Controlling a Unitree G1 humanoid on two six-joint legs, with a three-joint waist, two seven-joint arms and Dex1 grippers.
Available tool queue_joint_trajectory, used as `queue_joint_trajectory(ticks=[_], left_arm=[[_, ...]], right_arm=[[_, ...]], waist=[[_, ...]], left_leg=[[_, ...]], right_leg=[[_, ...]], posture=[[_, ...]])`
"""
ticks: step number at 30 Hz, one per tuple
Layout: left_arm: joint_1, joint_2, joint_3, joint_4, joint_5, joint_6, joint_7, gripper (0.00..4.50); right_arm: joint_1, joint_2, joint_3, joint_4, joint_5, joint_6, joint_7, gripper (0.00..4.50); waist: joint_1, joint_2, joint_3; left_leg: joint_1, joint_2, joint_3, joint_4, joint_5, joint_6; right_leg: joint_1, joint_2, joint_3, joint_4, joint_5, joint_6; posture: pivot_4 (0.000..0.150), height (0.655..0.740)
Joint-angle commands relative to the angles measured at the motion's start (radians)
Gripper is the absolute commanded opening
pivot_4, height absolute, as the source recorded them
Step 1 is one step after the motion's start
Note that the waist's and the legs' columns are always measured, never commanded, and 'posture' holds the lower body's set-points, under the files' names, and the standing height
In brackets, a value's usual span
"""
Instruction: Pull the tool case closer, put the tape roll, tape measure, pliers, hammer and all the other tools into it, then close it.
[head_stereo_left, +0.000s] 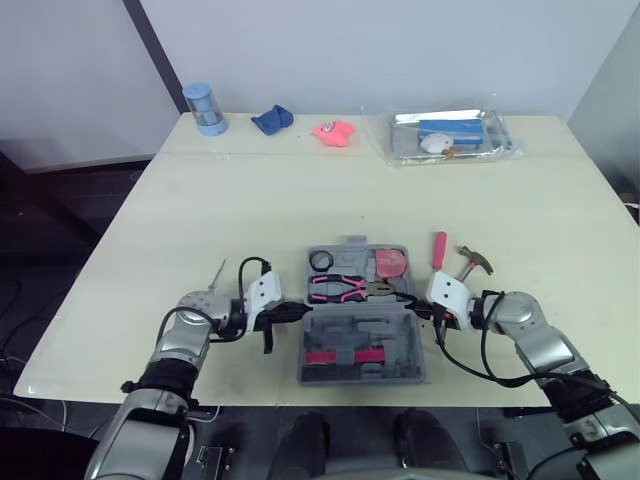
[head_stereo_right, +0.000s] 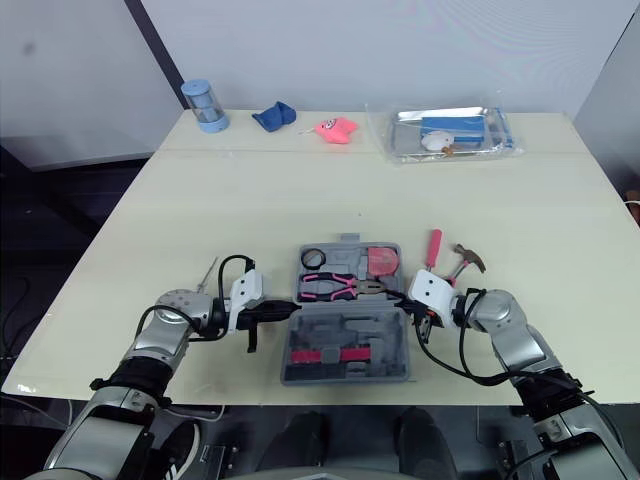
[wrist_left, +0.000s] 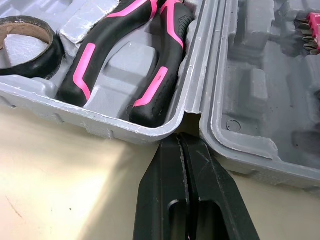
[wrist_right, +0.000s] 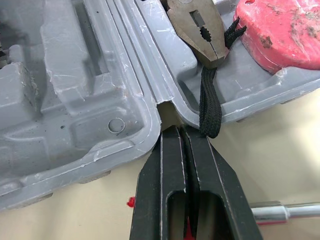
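Pliers (head_stereo_left: 340, 289), tape roll (head_stereo_left: 321, 261) and tape measure (head_stereo_left: 390, 264) are held in the open tool case (head_stereo_left: 392, 332); a hammer (head_stereo_left: 474, 262) is laid just right of it. Left gripper (wrist_left: 180, 138) and right gripper (wrist_right: 181, 129) are pressed closed, empty, at its hinge ends

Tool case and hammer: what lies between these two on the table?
A red-handled screwdriver lies between the tool case and the hammer, as the left eye view shows.
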Motion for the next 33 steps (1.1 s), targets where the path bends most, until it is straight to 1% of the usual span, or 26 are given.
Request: queue_joint_trajectory(ticks=[1,33], left_arm=[[-0.032,-0.038,-0.022,-0.017,-0.001,-0.013,0.004,0.01],[-0.028,-0.015,0.000,0.001,0.000,-0.027,0.002,0.01]], right_arm=[[-0.012,0.023,0.007,-0.023,0.012,-0.022,-0.005,0.07],[-0.007,0.048,0.008,-0.032,0.019,0.004,0.002,0.07]], waist=[[0.000,0.000,0.000],[-0.002,0.000,0.000]], left_leg=[[0.000,0.000,0.000,0.000,0.000,0.000],[-0.001,0.000,-0.001,0.000,0.000,0.000]], right_leg=[[0.000,0.000,0.000,0.000,0.000,0.000],[0.000,0.000,-0.001,0.000,0.000,0.000]], posture=[[0.150,0.7400],[0.150,0.7400]])
